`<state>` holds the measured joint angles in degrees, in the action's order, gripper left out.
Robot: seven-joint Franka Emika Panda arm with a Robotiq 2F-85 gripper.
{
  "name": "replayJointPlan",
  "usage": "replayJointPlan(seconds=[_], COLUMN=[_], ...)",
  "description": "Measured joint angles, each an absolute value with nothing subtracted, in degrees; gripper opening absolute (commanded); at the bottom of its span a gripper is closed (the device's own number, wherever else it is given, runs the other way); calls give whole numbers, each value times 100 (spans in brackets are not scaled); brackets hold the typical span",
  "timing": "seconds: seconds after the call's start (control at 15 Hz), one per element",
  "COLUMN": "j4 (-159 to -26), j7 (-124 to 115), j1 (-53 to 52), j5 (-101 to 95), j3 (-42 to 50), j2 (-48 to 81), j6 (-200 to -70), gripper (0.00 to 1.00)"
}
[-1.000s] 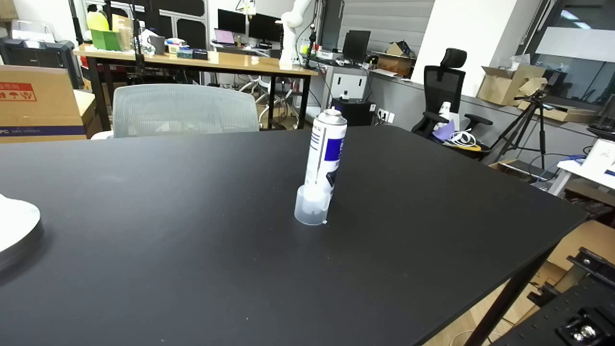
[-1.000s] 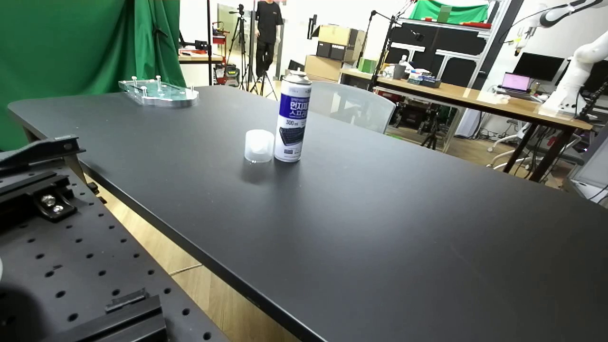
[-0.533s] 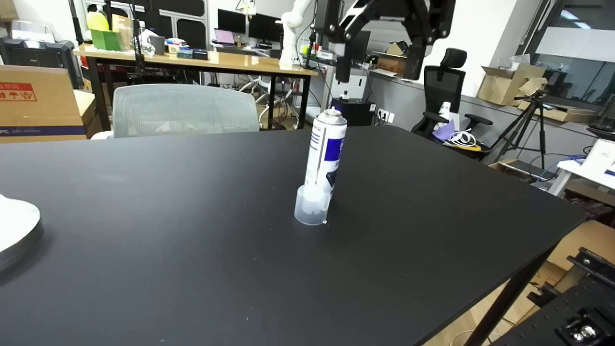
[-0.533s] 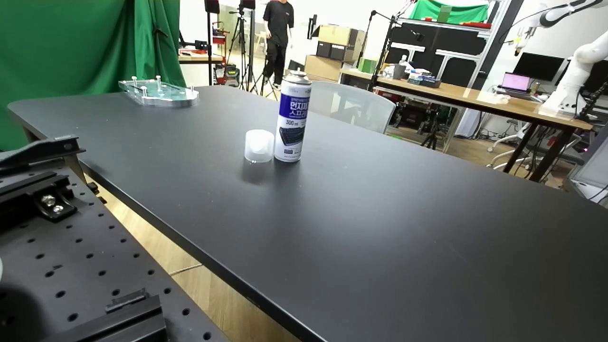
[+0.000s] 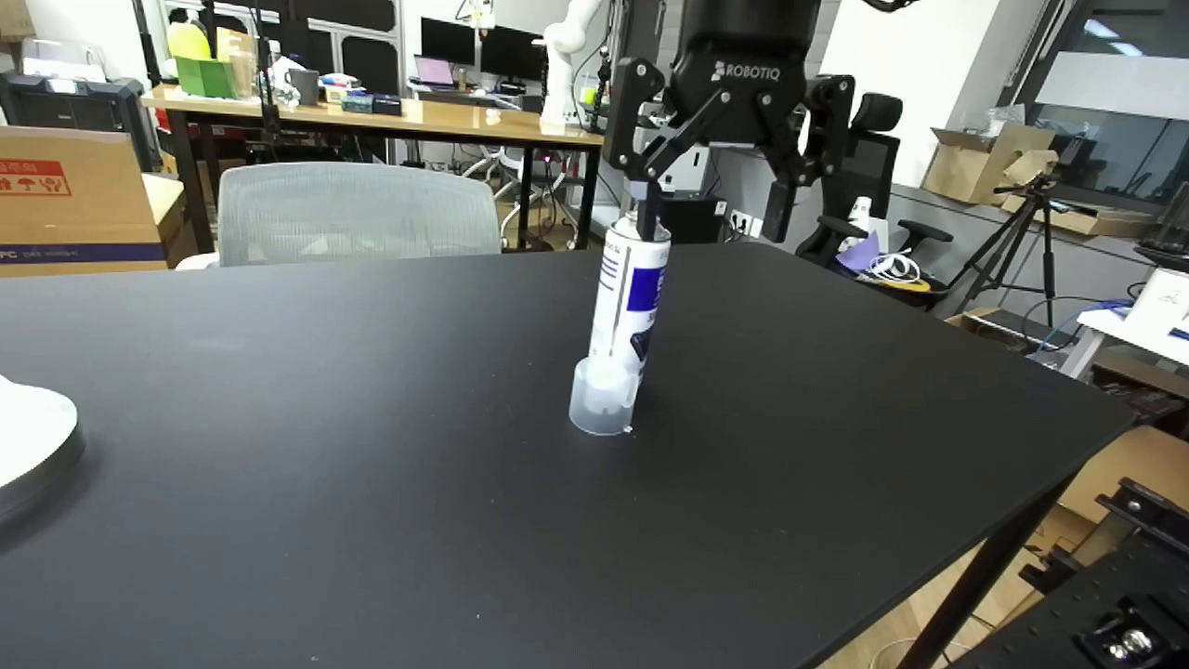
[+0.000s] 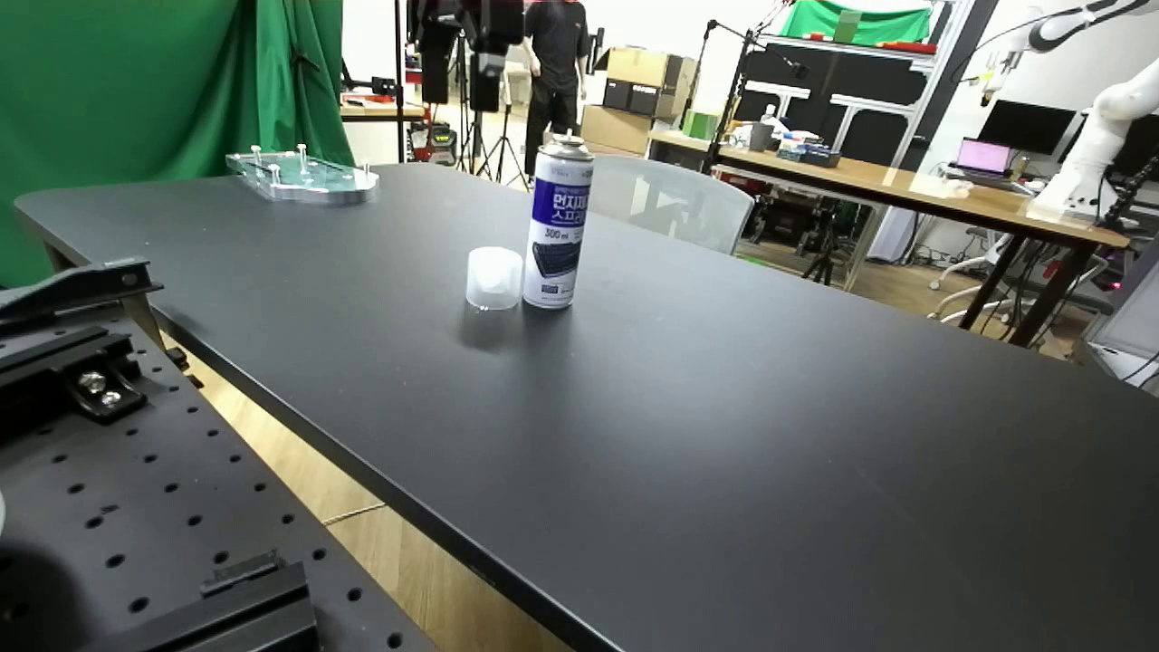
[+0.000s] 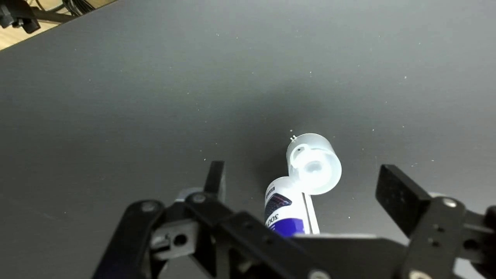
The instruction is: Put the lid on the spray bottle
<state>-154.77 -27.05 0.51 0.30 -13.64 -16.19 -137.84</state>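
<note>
The spray bottle (image 5: 624,288) is a white can with a blue label. It stands upright on the black table, uncapped, in both exterior views (image 6: 557,217). The translucent lid (image 5: 599,409) stands on the table close beside its base, also in both exterior views (image 6: 494,279); I cannot tell whether they touch. My gripper (image 5: 713,218) is open and empty, pointing down, with its fingertips above the lid. One finger overlaps the bottle's top in that exterior view. In the wrist view, the lid (image 7: 314,166) shows between the open fingers (image 7: 306,178). The bottle's upper part is hidden there behind the gripper.
A clear plate with pegs (image 6: 308,177) lies at the table's far end. A grey mesh chair (image 5: 358,214) stands at the table's edge. A black perforated mounting plate (image 6: 181,489) borders the table. A person (image 6: 554,63) stands in the background.
My gripper has come into both exterior views from above and moved down, staying open. The lid and the spray bottle have not moved. The person in the background has shifted to the right.
</note>
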Motion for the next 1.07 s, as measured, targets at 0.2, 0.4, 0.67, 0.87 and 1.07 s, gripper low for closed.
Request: replayJointPlan(seconds=[0.2,0.4,0.67,0.87,1.07], j4=[-15477,-15477,-15481,-15478,-15465], j7=[-2868,-3621,-4781,-5731,-6484], j1=[41,46,63,123,149], j5=[9,20,-27,-259,-545], j3=[-1358,-1370,-1384,-1377,-1285], j2=[-1616,-1533,-1121,-721,-316], j6=[-13809,-14002,-14769,-15357,-15727], gripper=[100,100,100,100,100])
